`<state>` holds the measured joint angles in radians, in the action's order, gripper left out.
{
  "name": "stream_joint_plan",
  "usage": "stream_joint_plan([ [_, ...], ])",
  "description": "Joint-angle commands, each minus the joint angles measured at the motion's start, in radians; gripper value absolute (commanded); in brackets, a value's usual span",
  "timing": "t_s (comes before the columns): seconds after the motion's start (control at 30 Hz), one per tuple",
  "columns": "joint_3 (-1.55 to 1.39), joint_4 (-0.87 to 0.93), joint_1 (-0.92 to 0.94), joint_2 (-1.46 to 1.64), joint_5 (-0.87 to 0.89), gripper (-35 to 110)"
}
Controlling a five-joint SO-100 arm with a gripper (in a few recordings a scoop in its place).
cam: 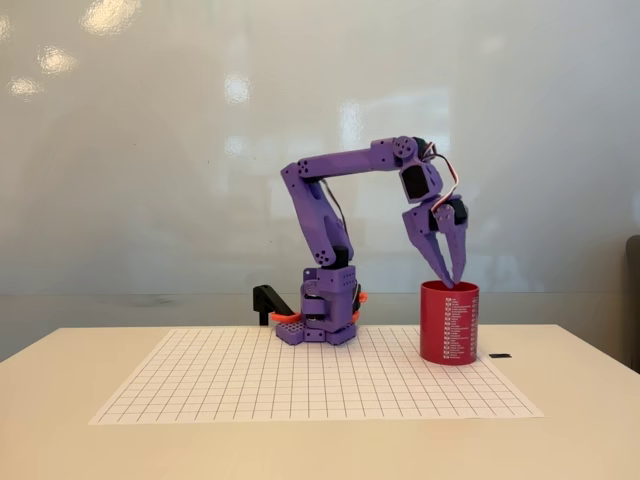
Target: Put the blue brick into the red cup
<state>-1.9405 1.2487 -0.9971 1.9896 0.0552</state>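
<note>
A white sheet ruled with a black grid (300, 375) lies across the middle of a cream table (60, 410), filling most of the lower half of the frame. Behind it a glossy pale wall (150, 150) catches soft ceiling reflections toward the upper left. At the back edge of the grid, a little left of centre, stands the purple arm's base (325, 310), with a black clamp (268, 300) just to its left and a small orange part showing at its right side. A tiny dark object (500, 355) lies on the table at the right, just beside the cup's foot and just off the sheet's edge. A dark shape sits at the far right edge of the frame.

The red cup (449, 322) stands upright on the right part of the grid, right of centre in the frame, a straight-sided crimson cylinder with a column of small white print down its front. Nothing stands between it and the camera.

The arm arches up from its base and over to the right, then points down at a slight slant. The gripper (449, 282) hangs directly over the cup's mouth, its two purple fingers converging so the tips meet at the rim; the claw looks closed together. Nothing is pinched between the tips. The blue brick cannot be made out.
</note>
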Motion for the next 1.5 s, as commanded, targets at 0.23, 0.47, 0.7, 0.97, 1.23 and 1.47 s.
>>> stream_joint_plan([
  [0.23,0.229,-0.261,0.566,-0.141,0.115,-1],
  [0.47,0.305,-0.253,0.881,0.083,0.225,-1],
  [0.7,0.324,-0.189,0.969,0.405,0.149,-1],
  [0.97,0.285,0.014,0.973,0.934,0.147,-1],
  [1.23,0.227,0.227,0.93,1.312,0.1,-1],
  [1.47,0.003,0.166,0.882,1.313,0.077,-1],
])
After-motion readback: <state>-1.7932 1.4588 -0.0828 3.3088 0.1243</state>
